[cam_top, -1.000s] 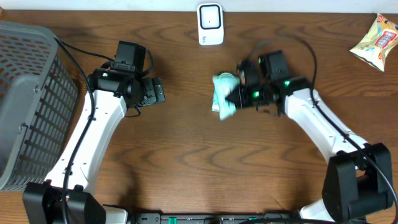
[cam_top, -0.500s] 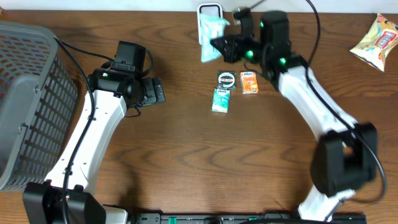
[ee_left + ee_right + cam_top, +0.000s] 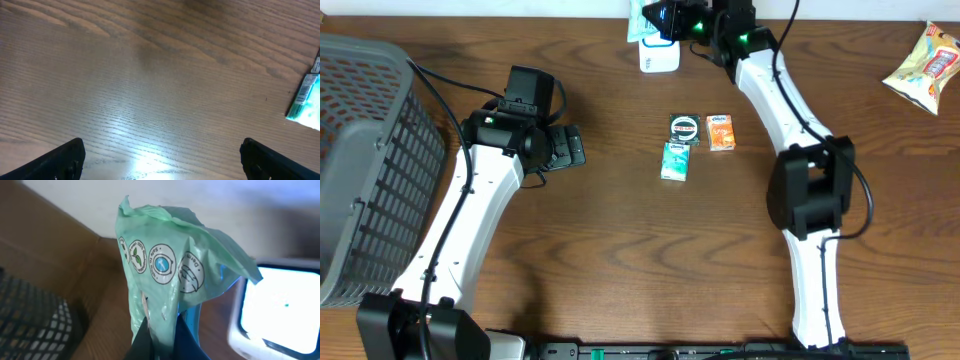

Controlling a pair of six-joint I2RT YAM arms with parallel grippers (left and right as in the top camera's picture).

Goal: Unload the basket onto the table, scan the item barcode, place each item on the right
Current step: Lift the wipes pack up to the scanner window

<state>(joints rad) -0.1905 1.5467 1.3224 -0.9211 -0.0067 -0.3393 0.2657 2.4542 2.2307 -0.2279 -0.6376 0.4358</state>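
The mint-green pouch hangs at the top centre of the overhead frame, just over the upper edge of the white scanner. In the right wrist view the pouch fills the middle of the frame, crumpled, with a row of round printed icons facing the camera. The scanner glows pale at the right edge, just behind it. No barcode shows on the face in view, so I cannot tell which side carries it.

To do this step well, the printed code probably needs to face the scanner's window, with the film held flat and steady rather than swinging. A slow turn of the wrist looks safer than a quick pass, since the creased film could hide the bars.

The right gripper is clamped tight on the pouch's lower edge, its dark fingers pinching the film at the bottom centre of the frame. In the overhead view, that gripper sits at the top, beside the scanner.

The left gripper sits left of centre, jaws spread wide and holding nothing. Its wrist view shows only bare table, with a teal pack at the right edge.
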